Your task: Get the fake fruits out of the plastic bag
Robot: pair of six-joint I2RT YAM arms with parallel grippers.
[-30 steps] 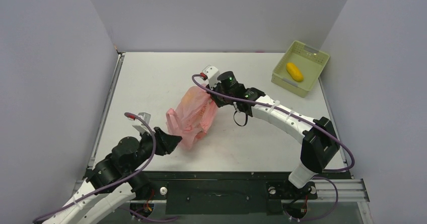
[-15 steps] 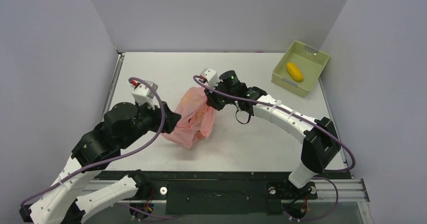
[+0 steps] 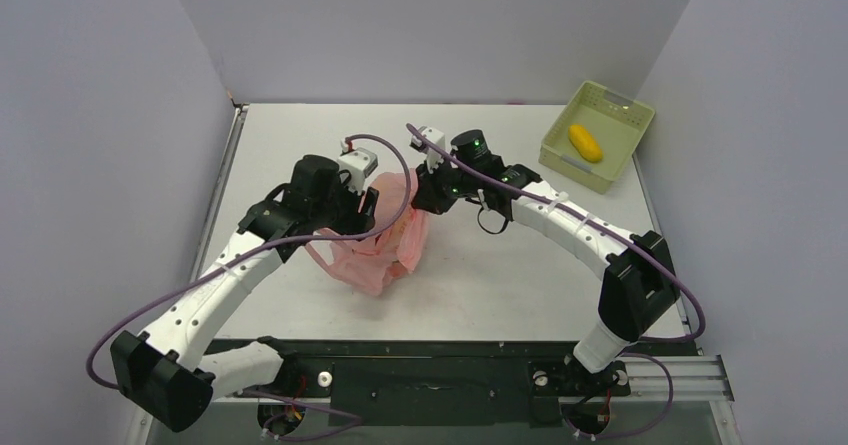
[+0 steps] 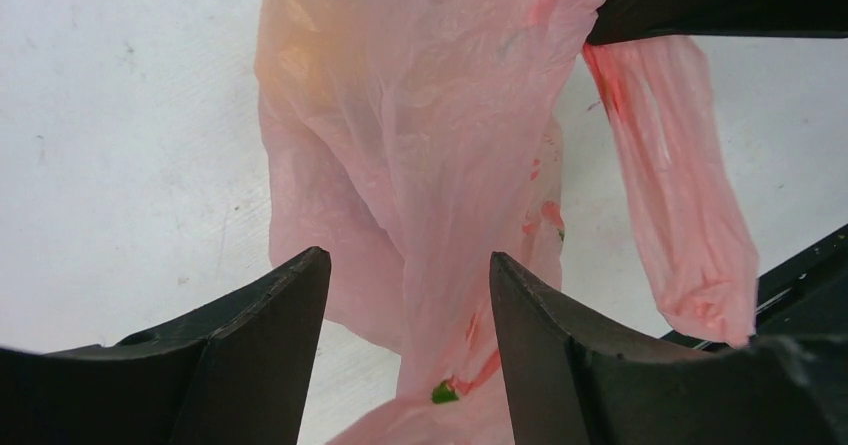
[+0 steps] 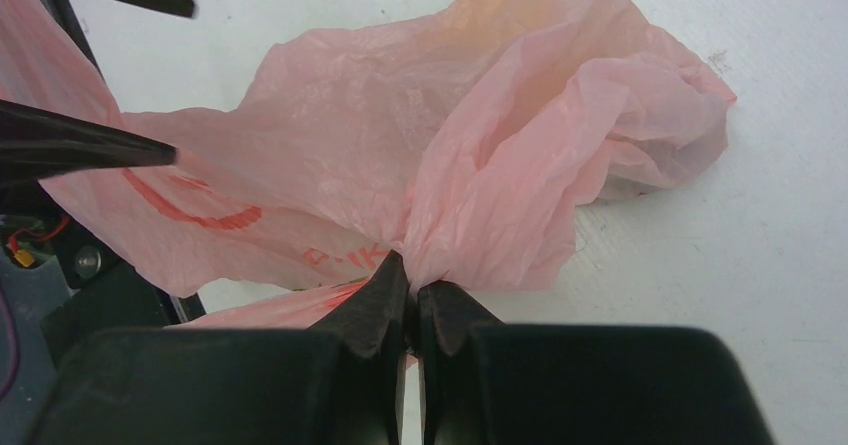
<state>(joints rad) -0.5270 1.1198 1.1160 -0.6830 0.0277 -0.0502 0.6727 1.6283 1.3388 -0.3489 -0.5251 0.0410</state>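
At the middle of the desk [image 3: 300, 135] the pink plastic bag [image 3: 385, 245] slumps, thin, soft and slippery; the right gripper [image 5: 412, 300] is clamped on a bunched fold, the left gripper [image 4: 408, 265] hangs apart just over it; its loose mouth edge looks the surest hold

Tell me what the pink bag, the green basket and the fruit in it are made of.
The pink bag: thin plastic film, translucent, crinkled, with a soft sheen. The green basket: seemingly rigid moulded plastic, matte, with slotted walls. The yellow-orange fruit: probably smooth plastic; too small to be sure.
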